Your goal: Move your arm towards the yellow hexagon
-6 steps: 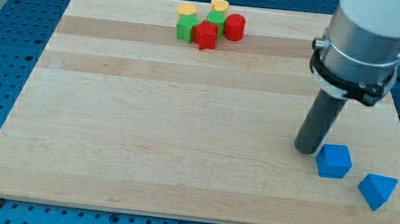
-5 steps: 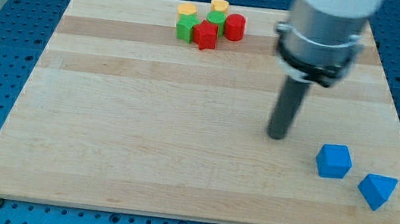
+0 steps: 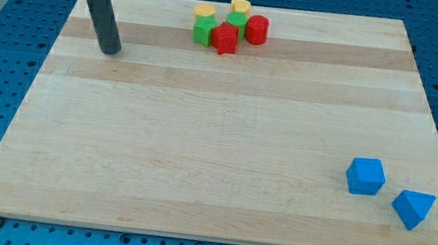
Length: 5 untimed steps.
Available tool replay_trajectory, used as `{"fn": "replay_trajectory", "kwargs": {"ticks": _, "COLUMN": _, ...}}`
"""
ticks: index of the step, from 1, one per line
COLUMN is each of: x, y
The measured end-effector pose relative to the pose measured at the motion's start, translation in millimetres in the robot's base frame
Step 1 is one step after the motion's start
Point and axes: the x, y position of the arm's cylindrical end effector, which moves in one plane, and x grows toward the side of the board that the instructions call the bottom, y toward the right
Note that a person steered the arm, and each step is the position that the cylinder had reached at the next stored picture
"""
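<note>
My dark rod stands at the board's upper left, and my tip (image 3: 111,50) rests on the wood. A cluster of blocks sits at the top centre, to the right of my tip. In it a yellow block (image 3: 240,6), which looks like the hexagon, lies at the back left. A second yellow block (image 3: 205,9), with a rounder shape, lies at the back right. In front of them are a green block (image 3: 205,30), a second green block (image 3: 237,20), a red block (image 3: 225,39) and a red cylinder (image 3: 256,30). My tip touches no block.
A blue cube (image 3: 365,176) and a blue wedge-shaped block (image 3: 413,208) lie at the lower right of the wooden board (image 3: 197,162). Blue perforated table surface surrounds the board.
My rod has swept from beside the blue cube at the lower right across the board to the upper left. No block has moved.
</note>
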Motion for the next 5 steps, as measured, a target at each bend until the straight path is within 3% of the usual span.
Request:
{"fn": "replay_trajectory", "kwargs": {"ticks": 2, "x": -59, "y": 32}}
{"fn": "replay_trajectory", "kwargs": {"ticks": 5, "x": -58, "y": 124}}
